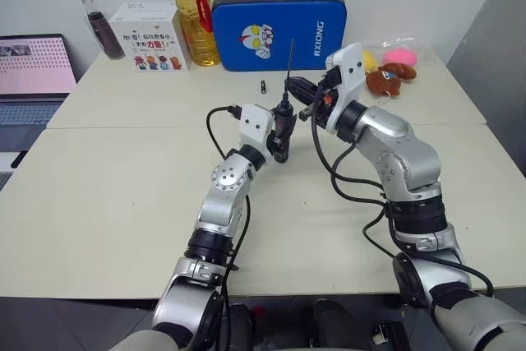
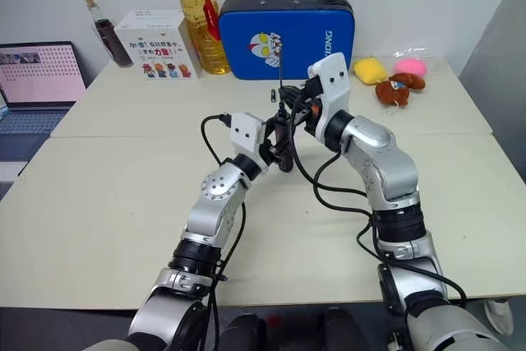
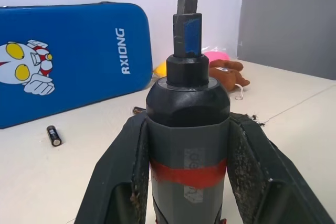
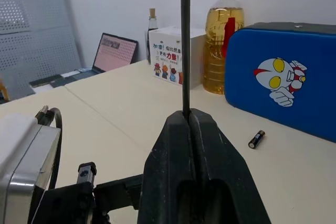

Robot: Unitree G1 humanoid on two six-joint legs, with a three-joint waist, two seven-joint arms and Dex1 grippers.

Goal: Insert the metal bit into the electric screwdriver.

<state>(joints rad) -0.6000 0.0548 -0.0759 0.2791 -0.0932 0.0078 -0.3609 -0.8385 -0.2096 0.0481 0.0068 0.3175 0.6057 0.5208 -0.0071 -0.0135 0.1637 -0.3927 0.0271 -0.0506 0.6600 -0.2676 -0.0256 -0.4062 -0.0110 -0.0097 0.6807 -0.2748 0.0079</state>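
Observation:
My left gripper point(image 1: 283, 133) is shut on the electric screwdriver point(image 3: 187, 129), a dark body with a red band, held upright over the table's middle. Its fingers point(image 3: 118, 182) clamp both sides of the body. The metal bit point(image 1: 290, 59) rises straight up from the screwdriver's tip, and its hex end point(image 3: 187, 35) sits in the black collar. Just above the screwdriver, my right gripper point(image 1: 297, 90) comes in from the right, shut on the bit's thin shaft point(image 4: 185, 40). The rod passes between the closed fingertips point(image 4: 178, 129).
Behind the grippers a blue case point(image 1: 279, 29) stands at the table's back, with an oil bottle point(image 1: 193, 10), a white box point(image 1: 148, 37) and a dark bottle point(image 1: 103, 26) to its left. A small battery point(image 1: 263, 86) lies before the case. Plush toys point(image 1: 393, 71) sit back right, a laptop point(image 1: 33, 67) far left.

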